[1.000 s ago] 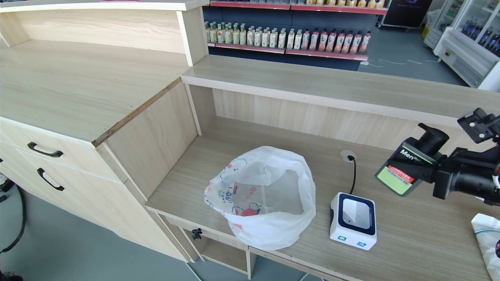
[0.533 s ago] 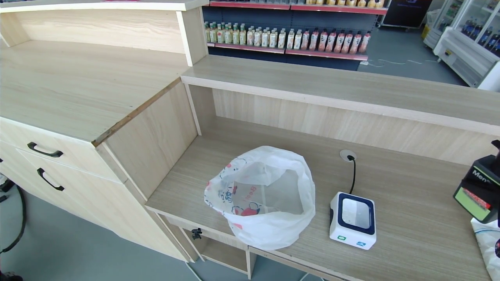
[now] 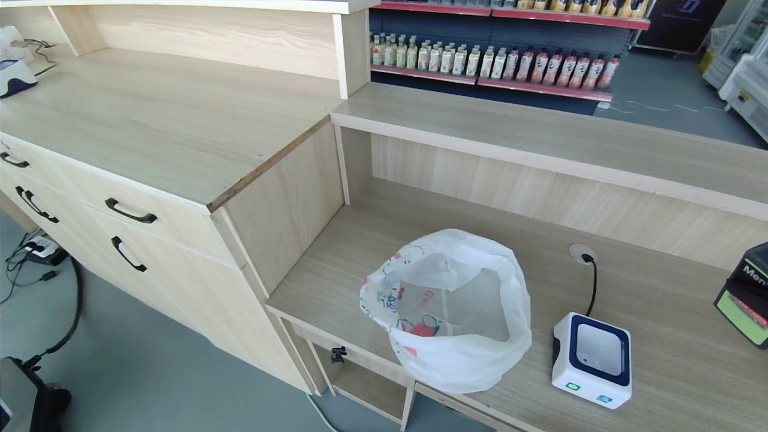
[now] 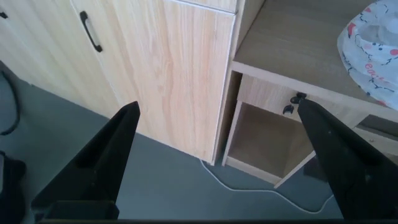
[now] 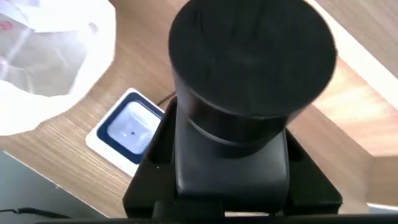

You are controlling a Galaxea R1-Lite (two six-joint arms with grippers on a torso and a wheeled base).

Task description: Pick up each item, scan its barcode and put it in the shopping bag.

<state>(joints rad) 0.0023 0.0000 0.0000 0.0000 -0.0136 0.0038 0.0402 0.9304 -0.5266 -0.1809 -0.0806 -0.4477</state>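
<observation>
A white plastic shopping bag (image 3: 447,312) stands open on the low counter (image 3: 660,300). To its right lies the white and blue barcode scanner (image 3: 594,360), window up. A black bottle with a green label (image 3: 747,297) hangs at the far right edge, above the counter and to the right of the scanner. In the right wrist view my right gripper (image 5: 230,190) is shut on this black bottle (image 5: 249,81), with the scanner (image 5: 127,134) and the bag (image 5: 50,62) below it. My left gripper (image 4: 217,168) is open with nothing in it, over the floor in front of the cabinet; the bag (image 4: 373,50) is off to one side.
A taller counter (image 3: 150,126) with drawers (image 3: 129,211) rises left of the bag. A raised ledge (image 3: 540,138) runs behind the low counter. The scanner's cable (image 3: 593,282) goes into a hole at the back. An open compartment (image 4: 267,143) sits under the counter.
My right arm carried the black bottle to the right, from beside the scanner to the view's edge. The head camera then turned, shifting the whole scene rightward.
</observation>
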